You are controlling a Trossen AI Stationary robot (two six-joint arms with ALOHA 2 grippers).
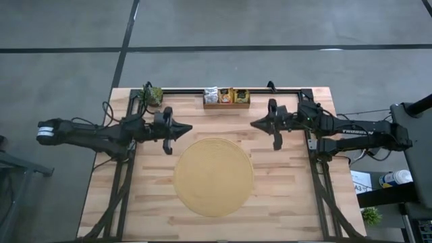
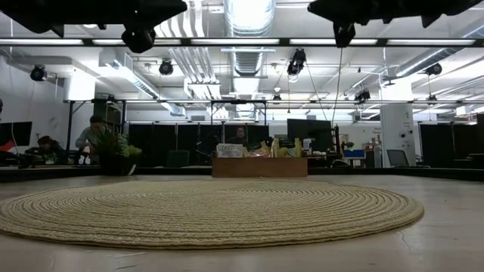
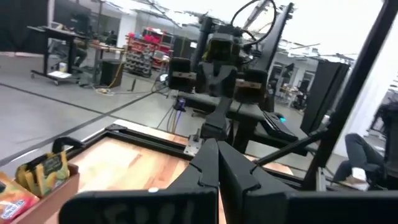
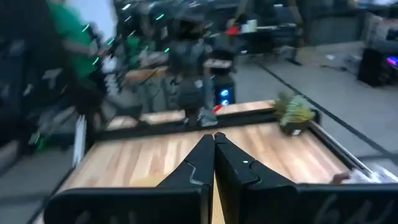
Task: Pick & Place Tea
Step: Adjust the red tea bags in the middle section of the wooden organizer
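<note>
Pale wooden counter [image 1: 283, 196]: the small flat tea sachets [image 1: 226, 94] stand in a brown wooden compartment tray [image 1: 226, 104] at its far edge, between both arms. Left gripper [image 1: 187, 127] and right gripper [image 1: 255, 123] hover level, tips facing, jaws shut and empty; the right lies slightly nearer.

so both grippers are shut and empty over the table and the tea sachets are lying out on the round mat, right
Not quite. The tea sachets are not on the round mat, which lies bare; the high view shows them standing in the wooden tray at the table's far edge. The rest holds: the left gripper and right gripper are both shut and empty.
</note>
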